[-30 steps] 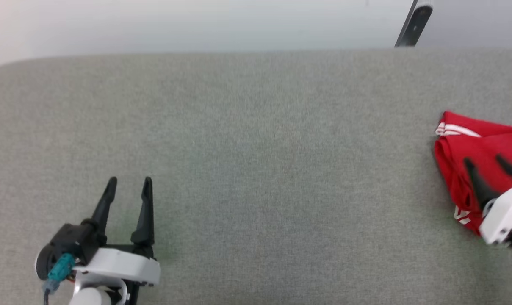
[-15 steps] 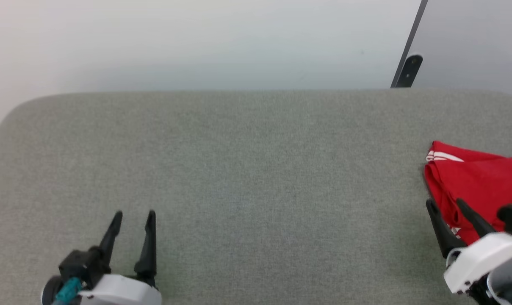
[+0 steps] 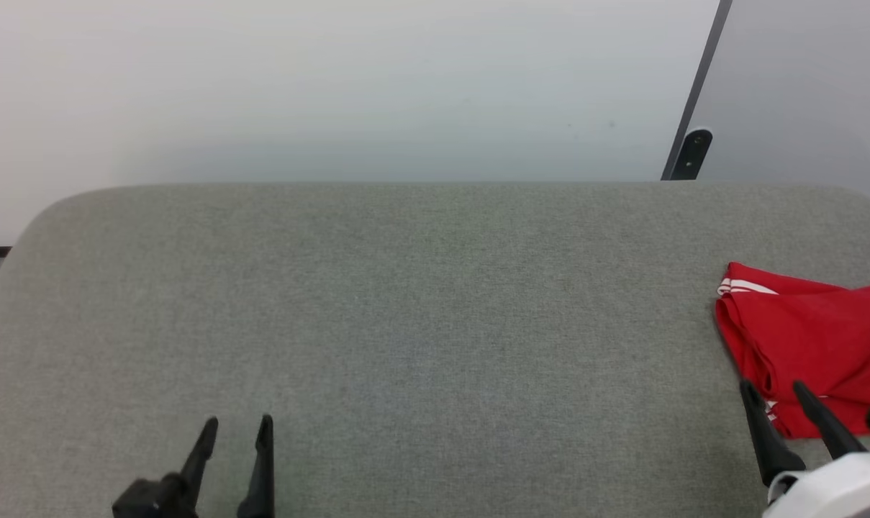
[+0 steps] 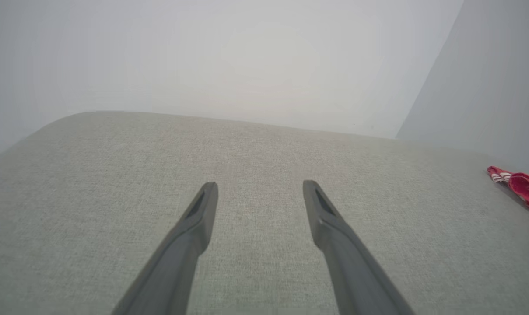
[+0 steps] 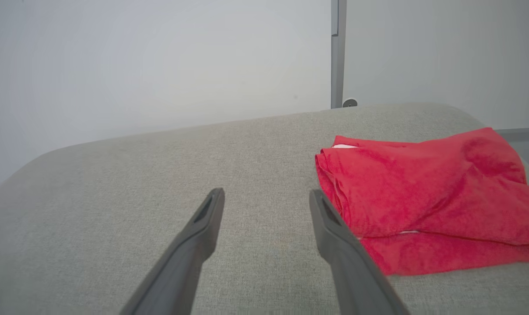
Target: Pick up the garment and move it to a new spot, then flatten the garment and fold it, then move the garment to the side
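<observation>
The garment (image 3: 812, 338) lies folded into a red bundle at the right edge of the grey padded table (image 3: 435, 302), with a strip of white-and-red trim at its far corner. In the right wrist view the garment (image 5: 422, 192) rests just right of my fingers. My right gripper (image 3: 774, 389) stands open at the bundle's near left corner, holding nothing. At the lower left, my left gripper (image 3: 237, 423) is open over bare table. The left wrist view catches the garment (image 4: 520, 188) at its far right edge.
A pale wall runs behind the table. A dark post with a bracket (image 3: 694, 151) stands at the back right corner. The table's rounded left corner (image 3: 39, 216) shows in the head view.
The head camera has tilted up, so everything sits lower in the picture. My right gripper has drawn back off the top of the garment to its near left corner. The garment has stayed put.
</observation>
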